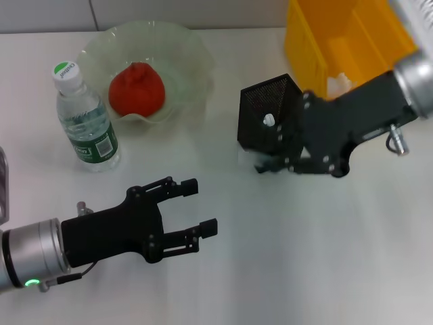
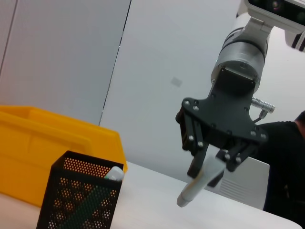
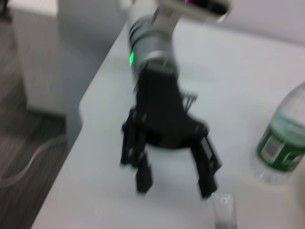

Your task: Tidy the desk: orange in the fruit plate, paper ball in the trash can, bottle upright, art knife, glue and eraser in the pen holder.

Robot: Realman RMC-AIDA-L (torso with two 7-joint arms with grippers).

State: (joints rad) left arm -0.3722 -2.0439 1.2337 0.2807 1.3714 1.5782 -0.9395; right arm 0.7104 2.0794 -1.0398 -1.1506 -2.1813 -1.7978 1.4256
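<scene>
The right hand (image 2: 209, 169), closed on the glue (image 2: 200, 183) just beside the pen holder (image 1: 269, 122), should centre it above the rim before releasing; the left hand (image 1: 196, 210) idles open.

The desk (image 1: 284, 257) is a flat white top. Four things stand right on it.

The fruit plate (image 1: 183, 47), a pale green glass dish with a wavy rim, sits close to the far edge, toward the left side. The bottle (image 1: 84, 118) stands upright just beside the plate, on its left and a little nearer the front edge. Its cap is on.

The trash can (image 1: 325, 40), a big yellow bin, stands at the far right corner. The pen holder (image 1: 267, 115), a black mesh cup, stands just in front of the bin, near the middle of the desk.

The part of the desk toward the front edge is plain white.
</scene>
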